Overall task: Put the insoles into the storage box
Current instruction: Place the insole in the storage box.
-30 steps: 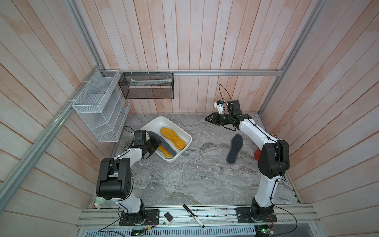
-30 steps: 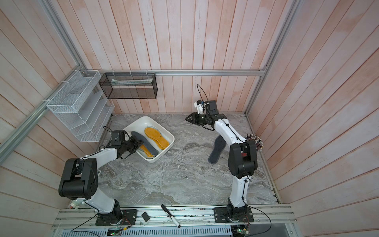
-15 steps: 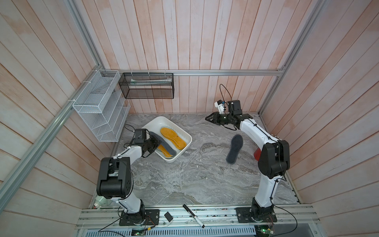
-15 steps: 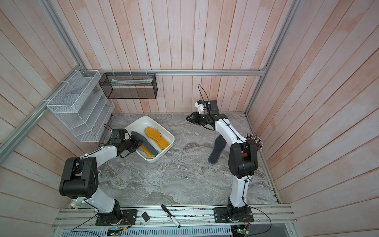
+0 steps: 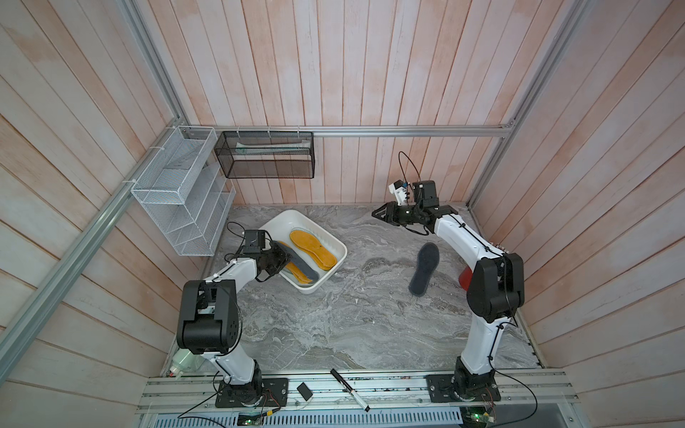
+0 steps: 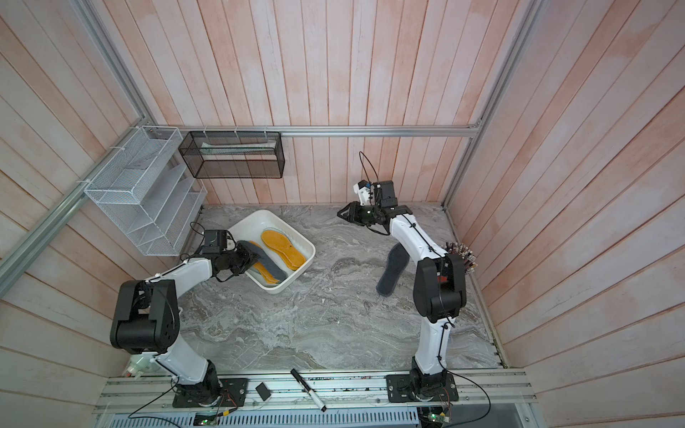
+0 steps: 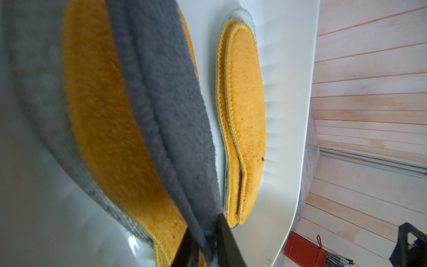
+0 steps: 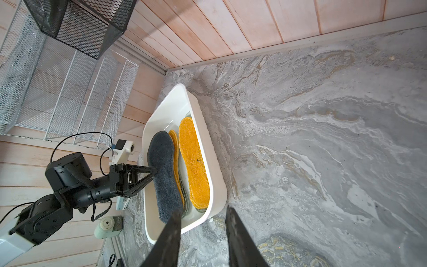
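Well, in both top views the white storage box (image 5: 321, 230) sits on the grey bench (image 5: 333, 326), close to the left arm. Orange insoles (image 5: 313, 249) lie flat inside it. The left tool (image 5: 283, 255) is at the rim on the left arm's side and pinches a grey insole (image 5: 302, 265) near one end. The rest of that insole slopes down into the storage box, over more orange ones. The other grey insole (image 5: 424, 268) lies on the bench beside the right arm, well apart from the storage box. The right tool (image 5: 375, 215) hangs in the air near the back wall and holds nothing.

From the left wrist, the left tool (image 7: 208, 245) has the fuzzy grey insole (image 7: 166, 104) squeezed between its two black fingers. Two orange insoles (image 7: 245, 111) lie stacked by the far wall of the storage box (image 7: 288, 92). A red pot (image 7: 305, 252) stands past it.

From the right wrist, the right tool (image 8: 203, 210) has its fingers spread apart, with only air between them. Across the bench, the left tool (image 8: 152, 173) grips the grey insole (image 8: 165, 175) by its edge at the rim of the storage box (image 8: 210, 148).
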Robot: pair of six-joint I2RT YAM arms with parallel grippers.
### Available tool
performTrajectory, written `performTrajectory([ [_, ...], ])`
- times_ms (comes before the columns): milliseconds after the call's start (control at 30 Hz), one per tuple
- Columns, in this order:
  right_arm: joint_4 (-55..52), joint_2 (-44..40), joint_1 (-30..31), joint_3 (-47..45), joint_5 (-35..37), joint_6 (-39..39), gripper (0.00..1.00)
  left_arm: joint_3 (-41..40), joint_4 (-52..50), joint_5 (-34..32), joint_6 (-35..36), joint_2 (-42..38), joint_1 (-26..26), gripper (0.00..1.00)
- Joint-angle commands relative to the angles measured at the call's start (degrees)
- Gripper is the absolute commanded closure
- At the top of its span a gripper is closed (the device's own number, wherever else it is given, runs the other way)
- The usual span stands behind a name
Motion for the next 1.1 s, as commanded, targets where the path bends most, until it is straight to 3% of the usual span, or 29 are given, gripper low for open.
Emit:
performTrajectory([
  [0,0.3,0.3,-0.4,-0.6,-0.9,0.3,0.65,2.2,-3.0,-0.7,1.4,-0.4,0.3,0.83],
  [233,0.4,0.2,-0.4,-0.9,-1.2,0.3,0.64,5.6,-8.8,-2.1,1.8,-0.4,0.2,0.78],
  [800,0.1,-0.3,-1.1,-2.2,-0.6,0.6,0.56,9.4,-19.4,-5.7,1.9,-2.6,0.5,0.77],
  [1067,-8.3,-1.4,-3.5,-3.3,13.0,1.0,0.52,13.6,-22.5,-6.8,2.9,-5.4,0.6,0.76],
])
